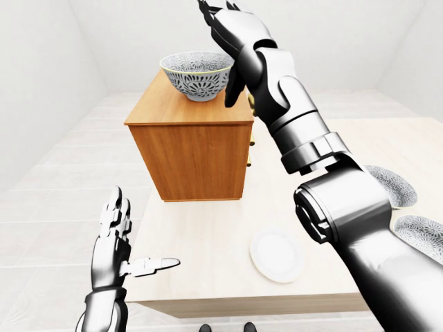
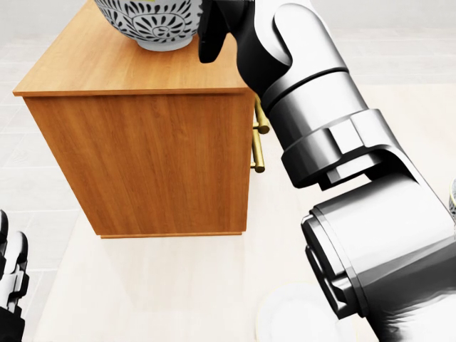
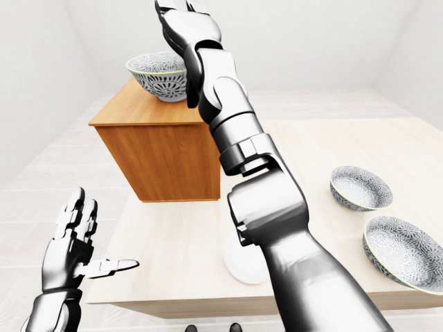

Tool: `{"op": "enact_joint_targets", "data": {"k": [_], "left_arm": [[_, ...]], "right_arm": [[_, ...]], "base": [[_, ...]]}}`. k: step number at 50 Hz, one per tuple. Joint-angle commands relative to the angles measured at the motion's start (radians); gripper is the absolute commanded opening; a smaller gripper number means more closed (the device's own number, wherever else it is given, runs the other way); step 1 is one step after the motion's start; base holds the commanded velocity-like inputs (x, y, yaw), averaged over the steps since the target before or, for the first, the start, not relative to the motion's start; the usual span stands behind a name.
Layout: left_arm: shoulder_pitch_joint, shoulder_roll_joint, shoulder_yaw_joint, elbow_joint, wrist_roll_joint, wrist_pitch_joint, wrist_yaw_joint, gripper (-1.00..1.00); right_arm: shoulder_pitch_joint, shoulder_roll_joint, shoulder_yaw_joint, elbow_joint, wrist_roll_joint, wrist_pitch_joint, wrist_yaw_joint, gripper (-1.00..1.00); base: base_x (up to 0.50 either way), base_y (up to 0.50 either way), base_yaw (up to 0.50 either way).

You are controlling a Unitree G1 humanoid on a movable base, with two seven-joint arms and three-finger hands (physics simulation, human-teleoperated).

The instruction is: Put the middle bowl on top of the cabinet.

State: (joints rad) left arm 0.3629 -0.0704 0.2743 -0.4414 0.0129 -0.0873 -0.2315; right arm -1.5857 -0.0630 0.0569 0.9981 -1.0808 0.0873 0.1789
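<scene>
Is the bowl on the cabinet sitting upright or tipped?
Upright: the bowl stands on its foot on the cabinet top, with its rim level and its opening facing up.

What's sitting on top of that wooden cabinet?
A patterned bowl stands on the cabinet top. The right hand is open just right of it, not gripping. In the left-eye view the arm covers the top's right edge, so anything there is hidden.
</scene>
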Motion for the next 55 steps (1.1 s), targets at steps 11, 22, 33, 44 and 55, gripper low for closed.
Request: {"op": "enact_joint_targets", "data": {"k": [11,22,33,44,55], "left_arm": [[-0.012,0.002,0.002,-0.001,0.009,0.000,0.006,1.00],[-0.013,0.003,0.005,-0.010,0.007,0.000,0.007,1.00],[-0.010,0.000,0.001,-0.016,0.010,0.000,0.008,1.00],[-0.019,0.002,-0.004,-0.006,0.012,0.000,0.012,1.00],[-0.019,0.004,-0.008,-0.003,0.012,0.000,0.014,1.00]], "right_arm": [[-0.044,-0.081,-0.028,0.120,0.044,0.000,-0.063,1.00],[-0.080,-0.139,-0.040,0.167,0.065,0.000,-0.066,1.00],[-0.095,-0.200,-0.049,0.209,0.079,0.000,-0.082,1.00],[-0.105,-0.261,-0.051,0.237,0.071,0.000,-0.099,1.00],[-0.127,-0.290,-0.057,0.247,0.070,0.000,-0.104,1.00]], "base": [[0.00,0.00,0.00],[0.00,0.00,0.00],[0.00,0.00,0.00],[0.00,0.00,0.00],[0.00,0.00,0.00]]}}
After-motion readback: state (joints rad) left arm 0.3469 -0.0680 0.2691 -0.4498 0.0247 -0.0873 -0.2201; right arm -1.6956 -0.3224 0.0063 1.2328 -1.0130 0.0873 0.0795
